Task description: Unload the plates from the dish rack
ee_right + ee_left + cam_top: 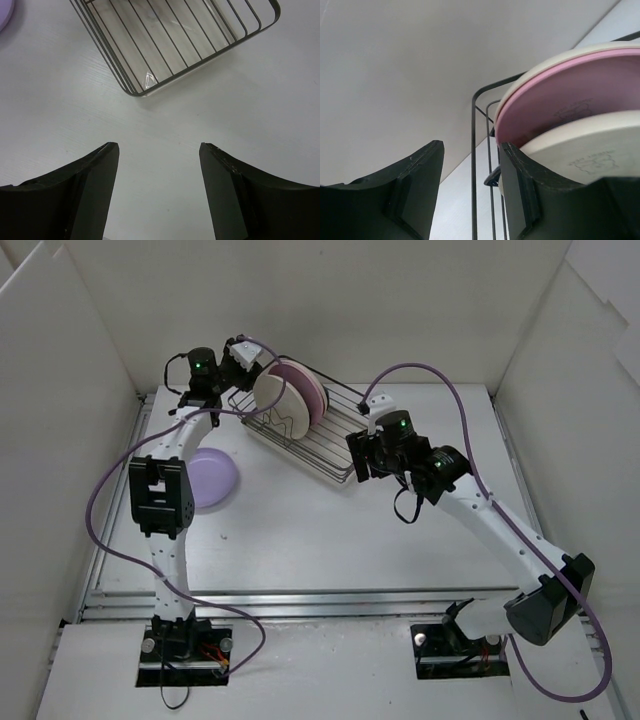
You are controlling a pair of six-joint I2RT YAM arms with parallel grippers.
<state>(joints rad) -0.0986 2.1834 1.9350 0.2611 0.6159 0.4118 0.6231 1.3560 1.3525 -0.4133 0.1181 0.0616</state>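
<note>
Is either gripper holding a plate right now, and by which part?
Nothing is held. The left gripper is open beside the nearest cream plate in the dish rack, its fingers empty; the right gripper hangs open above the table.

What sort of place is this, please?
Probably a robot lab cell, not a kitchen: white panels box in the table, and the left arm and right arm are bolted at its edge.

A white table (330,530) sits enclosed by plain white panel walls (400,300) under even light.
</note>
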